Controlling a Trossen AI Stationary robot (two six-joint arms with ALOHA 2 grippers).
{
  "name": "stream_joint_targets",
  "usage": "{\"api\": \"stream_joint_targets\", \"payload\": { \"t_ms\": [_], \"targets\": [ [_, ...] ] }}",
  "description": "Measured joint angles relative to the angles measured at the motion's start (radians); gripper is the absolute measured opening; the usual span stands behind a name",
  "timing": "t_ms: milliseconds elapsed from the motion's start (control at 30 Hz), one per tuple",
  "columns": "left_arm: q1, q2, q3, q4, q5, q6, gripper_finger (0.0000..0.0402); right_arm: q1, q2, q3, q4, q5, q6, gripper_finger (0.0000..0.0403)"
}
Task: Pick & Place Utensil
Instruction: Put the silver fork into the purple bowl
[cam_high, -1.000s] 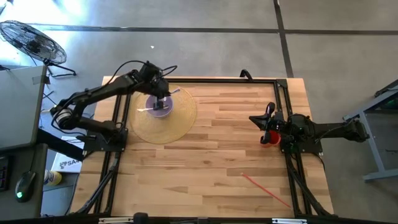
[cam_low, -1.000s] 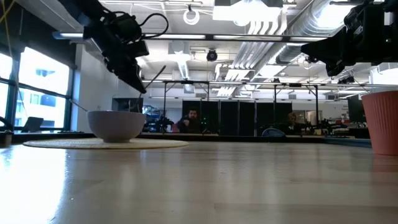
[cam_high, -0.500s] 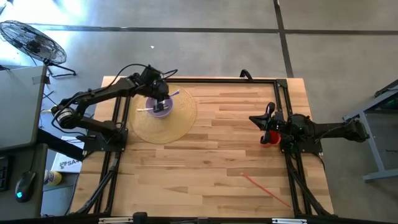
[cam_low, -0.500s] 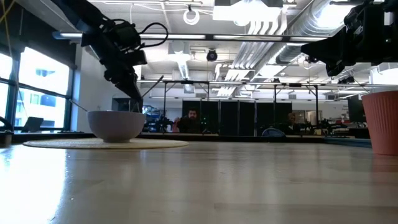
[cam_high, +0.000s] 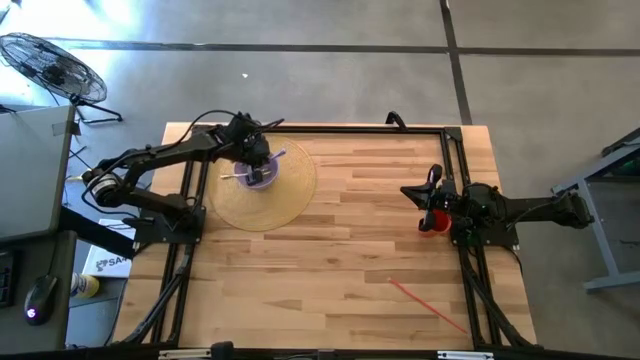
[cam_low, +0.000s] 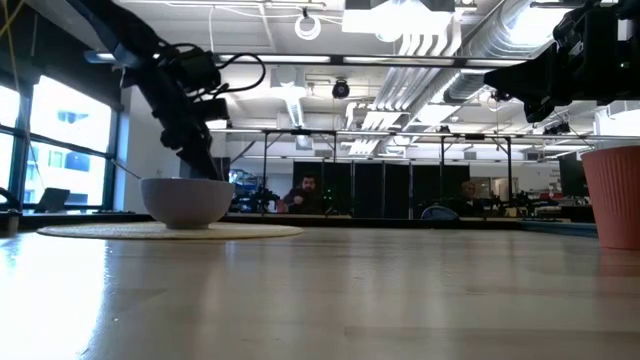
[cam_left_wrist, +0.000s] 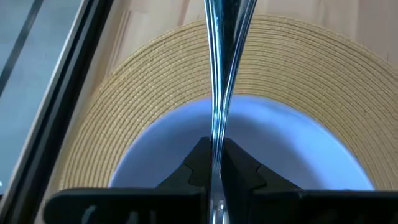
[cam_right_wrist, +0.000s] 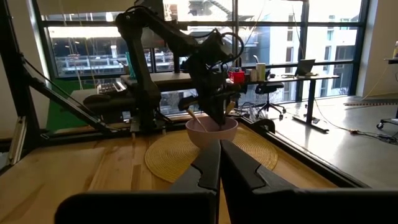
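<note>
- The left gripper (cam_high: 256, 160) is positioned directly over the lavender bowl (cam_high: 262, 175), which sits on the round woven placemat (cam_high: 262, 205) at the far left of the wooden table (cam_high: 350, 260).
- A metal utensil (cam_left_wrist: 219, 74) is clamped between the left gripper's narrowly set jaws; its shiny handle is seen running forward over the bowl in the left wrist view. Which kind of utensil it is cannot be told.
- In the low view, the gripper's tip is seen dipping to the bowl's rim, so the utensil is judged to be at or just inside the bowl.
- A second thin stick-like object (cam_high: 232, 176) is seen lying across the bowl's left edge.
- The right gripper (cam_high: 420, 190) is parked at the right side, beside a red cup (cam_high: 431, 221), with its jaws pressed together and nothing between them.
- The picking is judged done and the placing nearly so; release and withdrawal of the arm are left.
- A thin red stick (cam_high: 428, 304) lies untouched at the near right.
</note>
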Motion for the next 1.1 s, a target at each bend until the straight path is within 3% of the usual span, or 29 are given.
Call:
{"api": "stream_joint_targets", "payload": {
  "t_ms": [200, 533, 933, 1100],
  "targets": [
    [-0.001, 0.012, -0.01, 0.017, 0.045, -0.027, 0.0014, 0.0, 0.0, 0.0, 0.0, 0.0, 0.0, 0.0005],
    [-0.001, 0.091, -0.01, 0.048, 0.035, -0.045, 0.0014, 0.0, 0.0, 0.0, 0.0, 0.0, 0.0, 0.0003],
    [-0.001, 0.092, -0.01, 0.059, 0.033, -0.069, 0.0016, 0.0, 0.0, 0.0, 0.0, 0.0, 0.0, 0.0002],
    [-0.001, 0.092, -0.01, 0.053, 0.031, -0.077, 0.0045, 0.0, 0.0, 0.0, 0.0, 0.0, 0.0, 0.0005]
  ]
}}
